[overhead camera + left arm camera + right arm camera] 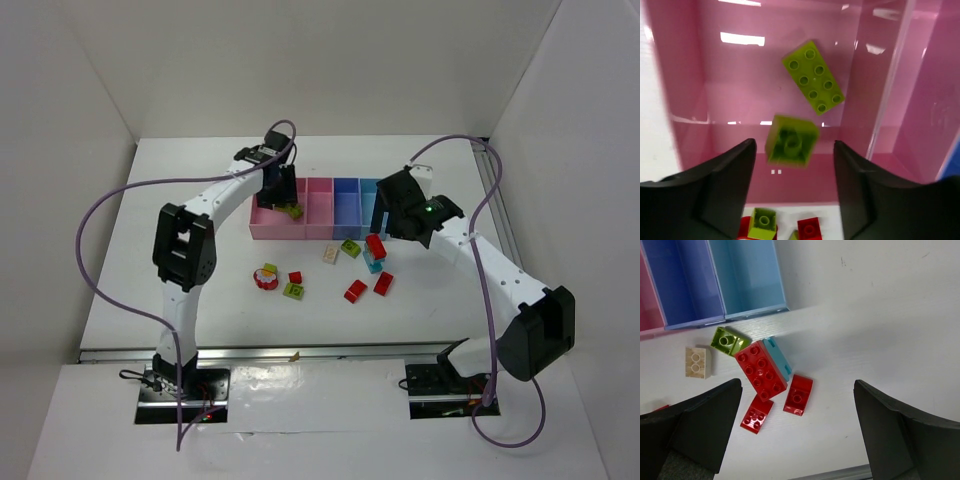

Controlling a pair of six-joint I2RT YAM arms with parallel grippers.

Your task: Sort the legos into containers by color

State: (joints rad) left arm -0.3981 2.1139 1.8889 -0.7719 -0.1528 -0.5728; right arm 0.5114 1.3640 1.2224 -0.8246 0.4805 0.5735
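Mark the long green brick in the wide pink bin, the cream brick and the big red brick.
long green brick (813,76), left wrist view, middle of its studded top.
cream brick (696,362), right wrist view, between its two studs.
big red brick (761,369), right wrist view, centre of its studded top.

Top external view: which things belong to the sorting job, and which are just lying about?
Job: lime bricks, red bricks, cyan brick, cream brick, round red-white piece, row of bins.
Not the job: purple cables, base plates.
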